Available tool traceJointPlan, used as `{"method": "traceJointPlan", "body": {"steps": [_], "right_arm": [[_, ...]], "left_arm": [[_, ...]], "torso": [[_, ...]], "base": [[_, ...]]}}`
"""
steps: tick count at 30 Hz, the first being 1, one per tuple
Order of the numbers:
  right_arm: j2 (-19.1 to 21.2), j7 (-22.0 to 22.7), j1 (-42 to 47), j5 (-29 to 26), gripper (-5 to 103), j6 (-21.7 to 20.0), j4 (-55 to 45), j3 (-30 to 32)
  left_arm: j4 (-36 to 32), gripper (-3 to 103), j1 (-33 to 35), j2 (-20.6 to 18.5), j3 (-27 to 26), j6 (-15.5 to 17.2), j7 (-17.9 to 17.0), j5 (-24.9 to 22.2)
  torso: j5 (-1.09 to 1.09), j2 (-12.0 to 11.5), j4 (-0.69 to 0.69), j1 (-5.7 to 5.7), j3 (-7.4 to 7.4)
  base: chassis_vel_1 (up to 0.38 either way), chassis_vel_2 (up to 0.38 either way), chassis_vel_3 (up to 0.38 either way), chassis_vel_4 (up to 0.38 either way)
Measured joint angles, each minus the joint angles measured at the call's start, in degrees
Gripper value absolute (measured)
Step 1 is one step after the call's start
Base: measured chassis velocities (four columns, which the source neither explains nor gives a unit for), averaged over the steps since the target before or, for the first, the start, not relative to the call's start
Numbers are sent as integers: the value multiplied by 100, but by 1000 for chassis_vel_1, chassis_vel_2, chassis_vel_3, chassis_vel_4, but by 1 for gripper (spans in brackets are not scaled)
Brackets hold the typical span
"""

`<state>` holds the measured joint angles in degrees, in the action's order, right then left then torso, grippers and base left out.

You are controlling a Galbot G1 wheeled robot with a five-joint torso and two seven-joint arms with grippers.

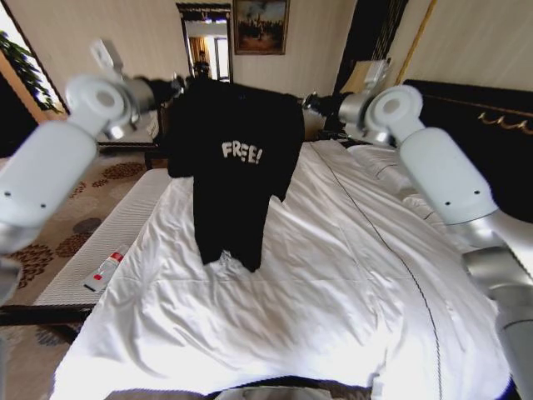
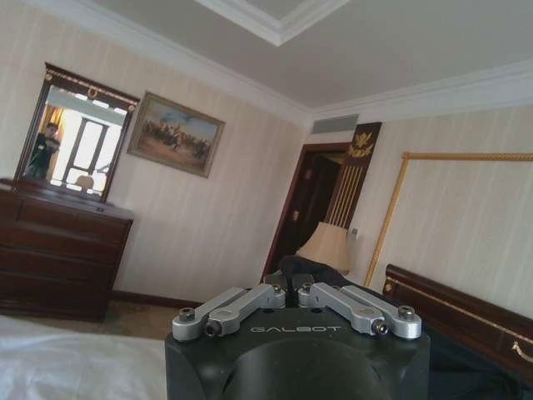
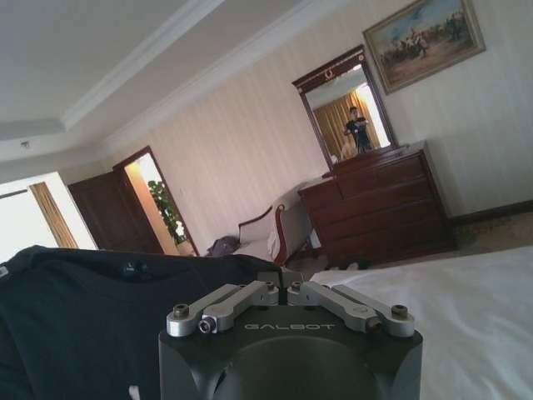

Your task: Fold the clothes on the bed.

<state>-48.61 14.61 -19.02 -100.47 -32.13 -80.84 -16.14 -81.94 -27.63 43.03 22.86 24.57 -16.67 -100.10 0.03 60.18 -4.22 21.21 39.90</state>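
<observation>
The clothes are one black T-shirt [image 1: 237, 167] with white "FREE!" lettering. It hangs in the air over the white bed [image 1: 350, 283], its hem just touching the duvet. My left gripper [image 1: 177, 84] is shut on one shoulder and my right gripper [image 1: 310, 103] on the other. In the left wrist view the left gripper [image 2: 289, 292] has its jaws together, with dark fabric [image 2: 312, 271] bunched just beyond them. In the right wrist view the right gripper [image 3: 283, 288] is shut too, and the black shirt [image 3: 83, 325] stretches away beside it.
A striped bench [image 1: 100, 250] beside the bed carries a red-and-white bottle [image 1: 105, 270]. The dark headboard [image 1: 491, 125] and pillows [image 1: 391, 162] lie to the right. A dark dresser [image 2: 58, 250] with a mirror stands by the far wall, a chaise [image 3: 266, 237] near it.
</observation>
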Motion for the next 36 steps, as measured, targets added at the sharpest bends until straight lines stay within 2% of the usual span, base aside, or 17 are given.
{"method": "traceJointPlan", "body": {"steps": [8, 15, 20, 21, 22, 25, 26, 29, 30, 33, 34, 36], "right_arm": [[122, -28, -225, -159, 0, -15, 27, -63], [183, 83, -241, -305, 0, -26, -213, -52], [287, 809, -46, -968, 0, -173, -1107, 318], [287, 809, -46, -968, 0, -173, -1107, 318], [309, 1229, 31, -1445, 0, -202, -1516, 523], [320, 1769, 97, -1968, 0, -213, -2061, 775], [320, 1769, 97, -1968, 0, -213, -2061, 775], [326, 2265, 84, -2400, 0, -249, -2447, 988], [326, 2265, 84, -2400, 0, -249, -2447, 988], [338, 2765, -34, -2972, 0, -340, -2876, 1114], [338, 2765, -34, -2972, 0, -340, -2876, 1114], [368, 2878, -33, -3128, 0, -376, -3079, 1167]], "left_arm": [[-138, 2, -167, -167, 76, 35, 21, -140], [-609, 2, 105, -456, -76, 35, -87, -259], [-1396, 2, 535, -986, -502, 75, -219, -664], [-1396, 2, 535, -986, -502, 75, -219, -664], [-1733, 2, 651, -1218, -684, 106, -275, -910], [-2264, 2, 882, -1585, -1116, 143, -368, -1290], [-2264, 2, 882, -1585, -1116, 143, -368, -1290], [-2765, 2, 1165, -1942, -1675, 218, -466, -1671], [-2765, 2, 1165, -1942, -1675, 218, -466, -1671], [-3498, 2, 2050, -2913, -2662, 254, -465, -2125], [-3498, 2, 2050, -2913, -2662, 254, -465, -2125], [-3719, 2, 2402, -3321, -2945, 167, -412, -2208]], "torso": [[-5, 0, 4, -1, -1], [-3, 0, 2, 0, -1], [-6, 0, 3, -1, -1], [-6, 0, 3, -1, -1], [-5, 1, 3, -2, -1], [-3, 1, 2, -3, -2], [-3, 1, 2, -3, -2], [-4, 1, 2, -3, -2], [-4, 1, 2, -3, -2], [-5, 1, 0, -3, -2], [-5, 1, 0, -3, -2], [-4, 1, 8, -3, -2]], "base": [[0, 0, 0, 0], [0, 0, 0, 0], [0, 0, 0, 0], [0, 0, 0, 0], [0, 0, 0, 0], [0, 0, 0, 0], [0, 0, 0, 0], [0, 0, 0, 0], [0, 0, 0, 0], [0, 0, 0, 0], [0, 0, 0, 0], [0, 0, 0, 0]]}}
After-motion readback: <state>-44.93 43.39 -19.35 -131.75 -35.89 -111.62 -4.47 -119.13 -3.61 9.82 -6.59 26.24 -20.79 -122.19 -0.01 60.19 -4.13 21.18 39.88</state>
